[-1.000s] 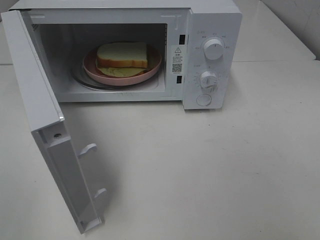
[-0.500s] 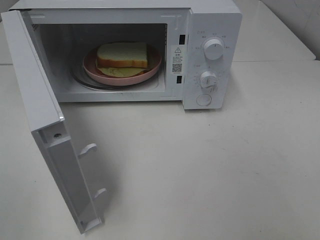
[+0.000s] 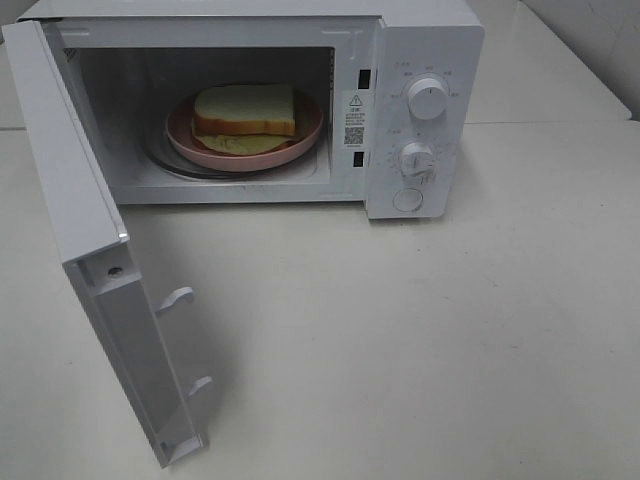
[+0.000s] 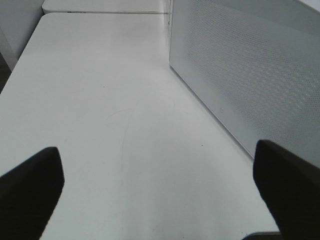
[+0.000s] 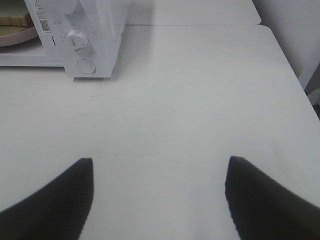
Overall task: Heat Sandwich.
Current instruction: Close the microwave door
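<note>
white-bread sandwich (image 3: 245, 108) sits on the pink plate (image 3: 310, 126) inside the microwave (image 3: 440, 132), door (image 3: 62, 150) wide open. left fingers (image 4: 30, 186) and right fingers (image 5: 56, 196) both spread, empty. next i'd guess: swing door shut.

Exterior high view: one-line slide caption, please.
Before heating: sandwich on a pink plate inside the microwave, its door swung wide open.

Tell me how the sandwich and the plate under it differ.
The sandwich is square, white with a tan crust; the plate is round and pink. The sandwich is smaller and lies on top; the plate spreads wider beneath it. Both sit inside the open microwave.
</note>
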Tool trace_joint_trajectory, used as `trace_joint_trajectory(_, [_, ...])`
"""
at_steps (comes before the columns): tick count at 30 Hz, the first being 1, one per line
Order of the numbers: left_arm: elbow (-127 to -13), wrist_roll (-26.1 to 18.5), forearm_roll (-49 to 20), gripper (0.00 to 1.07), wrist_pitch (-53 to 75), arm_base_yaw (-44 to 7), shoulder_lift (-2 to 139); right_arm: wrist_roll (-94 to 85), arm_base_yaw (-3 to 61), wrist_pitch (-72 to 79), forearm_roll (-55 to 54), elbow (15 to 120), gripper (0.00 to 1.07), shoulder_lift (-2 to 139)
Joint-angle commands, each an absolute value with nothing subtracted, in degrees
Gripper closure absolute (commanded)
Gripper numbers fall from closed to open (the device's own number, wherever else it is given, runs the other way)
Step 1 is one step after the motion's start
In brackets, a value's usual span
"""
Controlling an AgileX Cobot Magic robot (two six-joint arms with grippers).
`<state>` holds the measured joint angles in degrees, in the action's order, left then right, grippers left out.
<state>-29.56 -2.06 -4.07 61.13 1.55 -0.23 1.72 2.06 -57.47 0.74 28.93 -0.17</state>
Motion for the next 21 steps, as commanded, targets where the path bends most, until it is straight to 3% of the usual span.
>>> trace_joint_trajectory(1, [-29.6,-1.8,-4.0,0.09,61.2,1.7,-0.7,1.8,1.8,-57.2,0.9,28.5,0.36,-1.7])
trace_joint_trajectory(21, [-29.6,-1.8,-4.0,0.09,61.2,1.7,-0.7,1.7,1.8,-57.2,0.9,28.5,0.36,-1.7])
